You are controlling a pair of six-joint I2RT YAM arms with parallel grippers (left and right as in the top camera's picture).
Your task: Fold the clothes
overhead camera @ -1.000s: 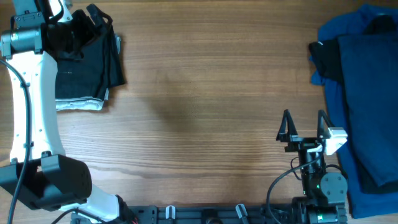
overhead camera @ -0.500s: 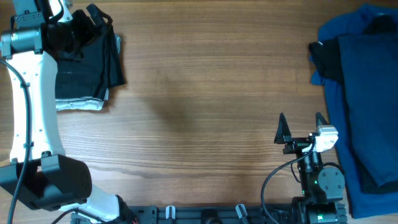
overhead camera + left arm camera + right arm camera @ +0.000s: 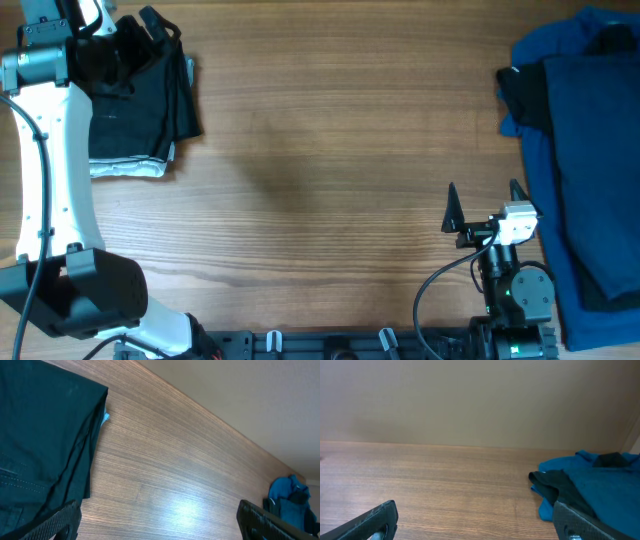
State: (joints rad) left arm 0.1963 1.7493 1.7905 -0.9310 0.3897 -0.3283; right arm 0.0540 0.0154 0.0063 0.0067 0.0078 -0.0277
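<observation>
A folded black garment lies at the table's far left on top of a pale one; the left wrist view has it at the left. My left gripper hovers open over that stack's far edge, nothing between its fingers. A heap of blue clothes with a black piece covers the right edge, and it also shows in the right wrist view. My right gripper stands open just left of the heap near the front, its fingers empty.
Bare wooden table stretches between the two clothes piles. The left arm's white links and black base stand at the front left. The right arm's base sits at the front edge beside the blue heap.
My right gripper has turned and dipped slightly. The left arm and both piles have not moved.
</observation>
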